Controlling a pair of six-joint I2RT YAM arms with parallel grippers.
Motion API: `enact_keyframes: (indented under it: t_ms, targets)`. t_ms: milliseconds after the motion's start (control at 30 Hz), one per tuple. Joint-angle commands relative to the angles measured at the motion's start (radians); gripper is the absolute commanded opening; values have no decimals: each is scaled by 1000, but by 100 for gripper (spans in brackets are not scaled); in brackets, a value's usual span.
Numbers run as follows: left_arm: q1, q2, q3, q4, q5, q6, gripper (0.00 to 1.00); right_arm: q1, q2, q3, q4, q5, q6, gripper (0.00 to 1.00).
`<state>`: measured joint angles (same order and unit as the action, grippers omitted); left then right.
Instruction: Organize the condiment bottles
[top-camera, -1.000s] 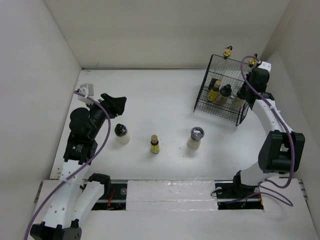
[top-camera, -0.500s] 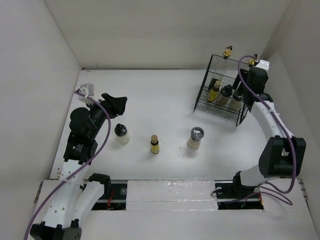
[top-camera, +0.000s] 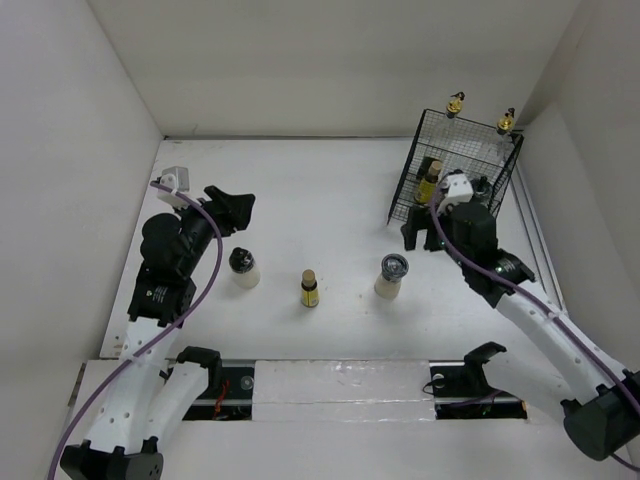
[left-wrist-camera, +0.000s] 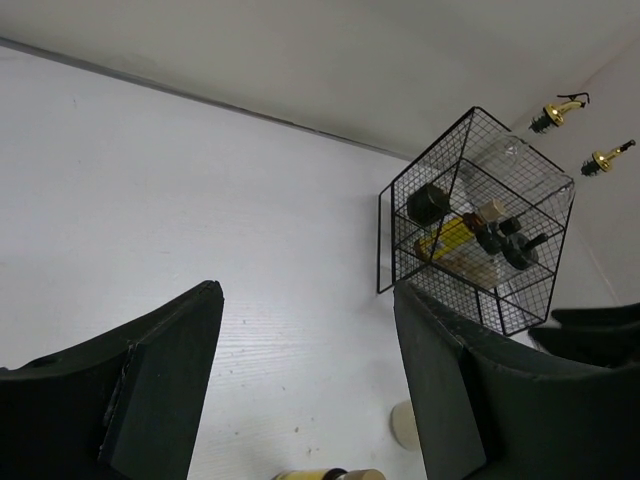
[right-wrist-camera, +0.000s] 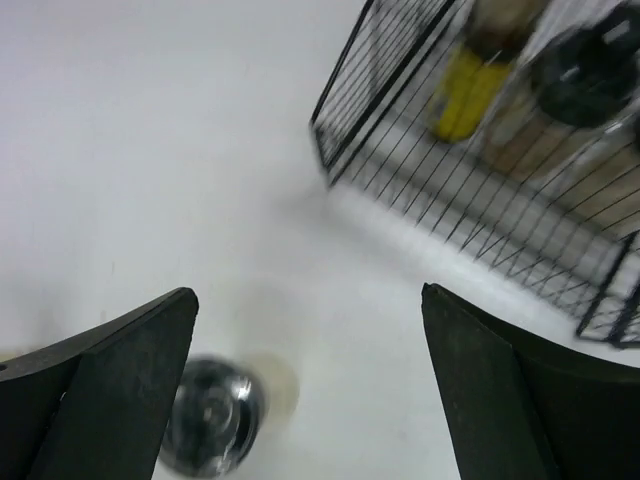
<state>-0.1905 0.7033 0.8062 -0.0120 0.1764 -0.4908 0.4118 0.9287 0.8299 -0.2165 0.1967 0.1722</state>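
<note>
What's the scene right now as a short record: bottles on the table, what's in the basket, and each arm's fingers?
On table: left shaker, yellow bottle, right shaker
In wire basket: tall glass bottles, second yellow bottle, dark-lidded shakers
Left fingers: open, empty, near the left shaker
Right fingers: open, empty, near the right shaker

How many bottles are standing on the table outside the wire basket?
3. One cream shaker stands on the left, a small yellow bottle in the middle, another cream shaker on the right, nearest the basket. The right arm may hide part of the table there.
</note>
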Motion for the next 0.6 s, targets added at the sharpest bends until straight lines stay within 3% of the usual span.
enact_keyframes:
  t_ms: [0, 200, 467, 567]
  targets:
    - [-6, 1, 10, 32, 11, 9, 65, 79, -13, -23, -187, -100, -28, 100]
    - [5, 2, 10, 43, 31, 9, 65, 249, 12, -63, -242, -119, 21, 100]
    - [5, 2, 1, 52, 31, 0, 65, 309, 125, -37, -204, -82, 23, 100]
    - [5, 2, 1, 52, 31, 0, 65, 309, 156, -37, -204, -20, 41, 94]
